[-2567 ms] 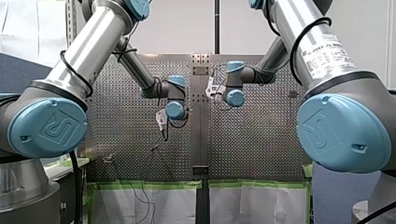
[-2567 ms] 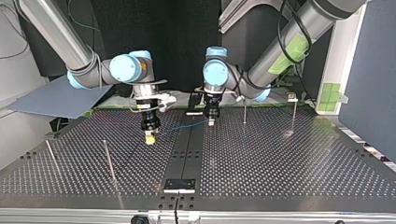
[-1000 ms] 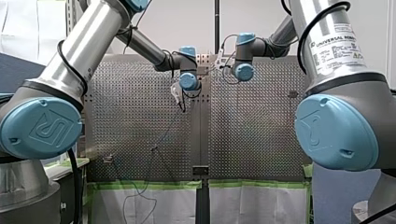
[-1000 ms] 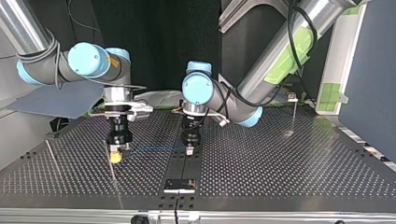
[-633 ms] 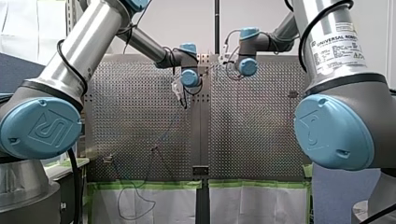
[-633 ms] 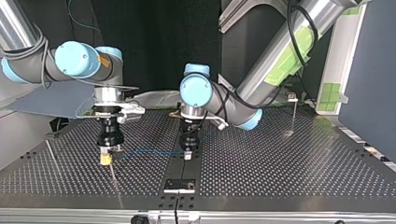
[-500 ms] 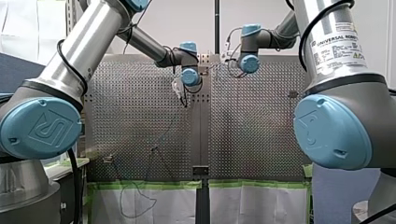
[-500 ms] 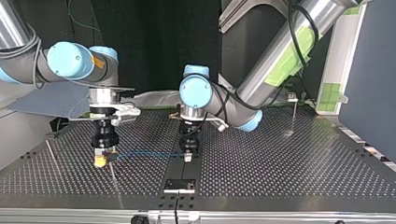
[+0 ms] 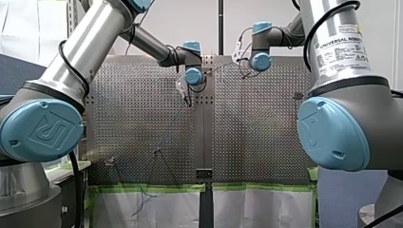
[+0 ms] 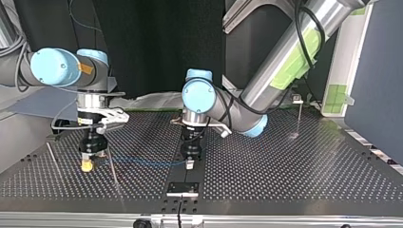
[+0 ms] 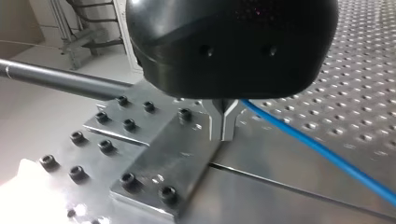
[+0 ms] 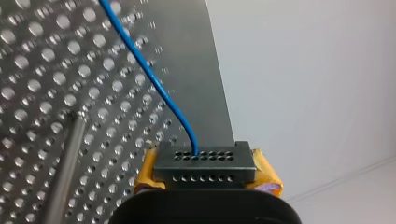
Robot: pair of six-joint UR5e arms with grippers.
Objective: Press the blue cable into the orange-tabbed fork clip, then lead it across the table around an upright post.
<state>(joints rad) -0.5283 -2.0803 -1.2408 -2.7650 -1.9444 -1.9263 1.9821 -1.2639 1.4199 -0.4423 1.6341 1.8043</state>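
As the blue cable [image 10: 147, 162] is drawn taut, the upright post [image 10: 112, 167] is passed.
Top view: the right arm's [image 10: 50, 66] jaws have been carried beyond it, so wrapping may begin. Left wrist view: the left arm's jaws are clamped on the cable. Right wrist view alone: yellow pads [image 12: 267, 173] grip it.

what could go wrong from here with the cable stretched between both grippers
The blue cable runs nearly straight between my right gripper and my left gripper; pulling further apart may drag it out of a grip. It crosses the thin upright post low down, and I cannot tell which side it lies on, so it could miss the post. Pressing on that slim post might bend it.
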